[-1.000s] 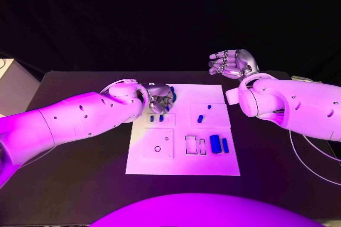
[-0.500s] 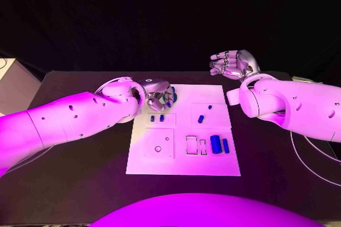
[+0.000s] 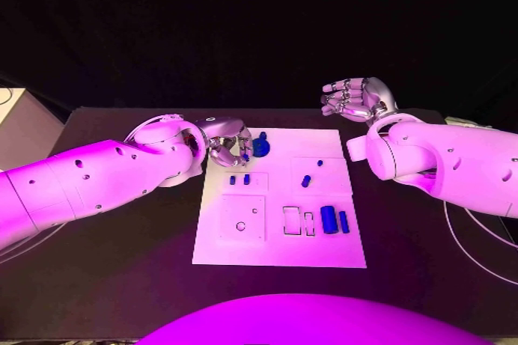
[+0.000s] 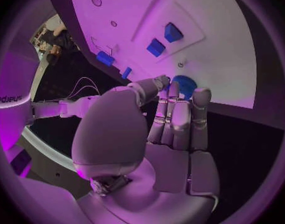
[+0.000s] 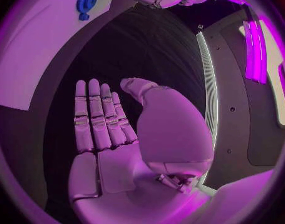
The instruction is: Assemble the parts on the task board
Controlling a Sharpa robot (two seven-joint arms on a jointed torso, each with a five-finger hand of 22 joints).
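Board (image 3: pixel 324 251), a white plate with shallow recesses, is lying mid-frame carrying small blue parts (image 3: pixel 327 218) at right centre and a round blue gear (image 3: pixel 261 145) at its top edge, where the left hand (image 3: pixel 227 147) is hovering with a small blue part held at its fingertips, while the right hand (image 3: pixel 354 96) is hanging open at upper right.

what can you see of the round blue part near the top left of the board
The round blue part is a small gear-like disc with a toothed rim, its colour a solid matte blue like plastic. It lies at the far left corner of the white task board, apart from the other blue pieces. The left hand is right beside it; in the left wrist view its fingers reach to the part's edge, but whether they touch it cannot be told. The right wrist view shows a hole in its middle.
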